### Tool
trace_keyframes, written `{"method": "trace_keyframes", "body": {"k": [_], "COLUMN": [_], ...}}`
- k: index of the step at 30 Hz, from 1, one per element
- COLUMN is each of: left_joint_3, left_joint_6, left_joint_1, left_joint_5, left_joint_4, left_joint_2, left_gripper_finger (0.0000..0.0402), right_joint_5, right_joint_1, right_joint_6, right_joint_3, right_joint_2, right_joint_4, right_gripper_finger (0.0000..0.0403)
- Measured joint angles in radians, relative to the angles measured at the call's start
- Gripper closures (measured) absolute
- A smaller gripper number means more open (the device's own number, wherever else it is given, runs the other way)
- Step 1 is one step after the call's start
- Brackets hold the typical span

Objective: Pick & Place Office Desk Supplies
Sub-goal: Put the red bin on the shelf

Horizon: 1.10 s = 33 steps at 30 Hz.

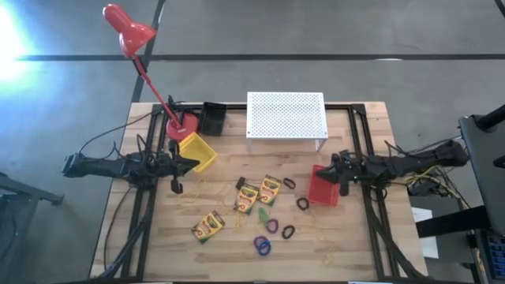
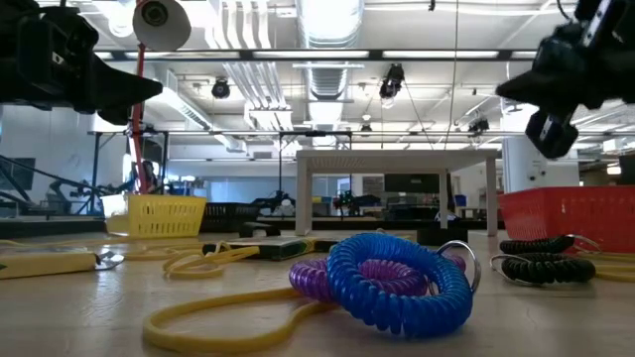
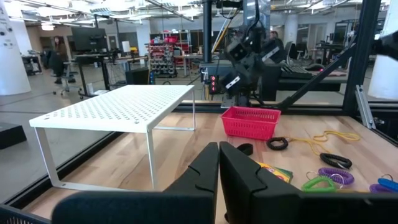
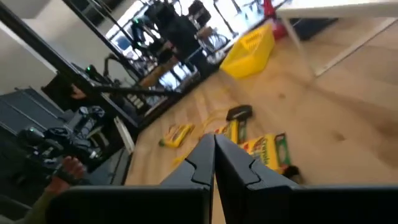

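Three yellow-and-green crayon boxes [image 1: 207,226] [image 1: 248,195] [image 1: 270,189] lie flat on the wooden table, near its middle. Around them lie black rings [image 1: 302,203], a purple ring [image 1: 272,226], a blue ring [image 1: 262,246], a green ring [image 1: 263,213] and thin yellow rubber bands [image 1: 319,237]. My left gripper [image 1: 195,164] hovers shut beside the yellow basket [image 1: 196,151], pointing level toward the table's right. My right gripper [image 1: 330,166] hovers shut above the red basket [image 1: 323,189], pointing toward the table's left. Both are clear of the table and hold nothing.
A white perforated stand [image 1: 286,117] occupies the far middle of the table. The red desk lamp [image 1: 130,35] has its base [image 1: 181,125] at the far left, beside a black tray [image 1: 213,117]. Bare wood lies along the near edge.
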Motion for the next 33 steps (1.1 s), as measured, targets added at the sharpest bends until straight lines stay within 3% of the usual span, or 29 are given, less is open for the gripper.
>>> {"method": "trace_keyframes", "body": {"k": [4, 8, 11, 13, 17, 24, 33], "left_joint_3": [0.000, 0.000, 0.000, 0.000, 0.000, 0.000, 0.000], "left_joint_6": [-0.007, -0.081, -0.103, -0.050, -0.003, 0.005, 0.004], "left_joint_1": [0.001, 0.001, 0.001, 0.003, 0.003, 0.003, 0.003], "left_joint_5": [-0.005, -0.006, -0.008, -0.012, -0.012, -0.012, -0.012], "left_joint_4": [0.000, 0.000, 0.002, 0.012, 0.024, 0.024, 0.023], "left_joint_2": [0.000, 0.000, 0.000, 0.000, 0.000, 0.000, 0.000], "left_gripper_finger": [0.0381, 0.0381, 0.0381, 0.0381, 0.0381, 0.0381, 0.0381], "right_joint_5": [0.093, 0.179, 0.157, 0.092, -0.017, -0.020, -0.058], "right_joint_1": [0.061, 0.099, 0.101, 0.101, 0.101, 0.083, -0.021], "right_joint_6": [0.061, 0.253, 0.476, 0.577, 0.685, 0.838, 0.774], "right_joint_3": [0.222, 0.507, 0.664, 0.736, 0.827, 0.900, 0.866], "right_joint_2": [0.178, 0.389, 0.551, 0.642, 0.789, 0.994, 1.157], "right_joint_4": [-0.245, -0.702, -1.012, -1.115, -1.131, -1.140, -1.134], "right_gripper_finger": [0.0394, 0.0394, 0.0393, 0.0385, 0.0348, 0.0269, 0.0244]}}
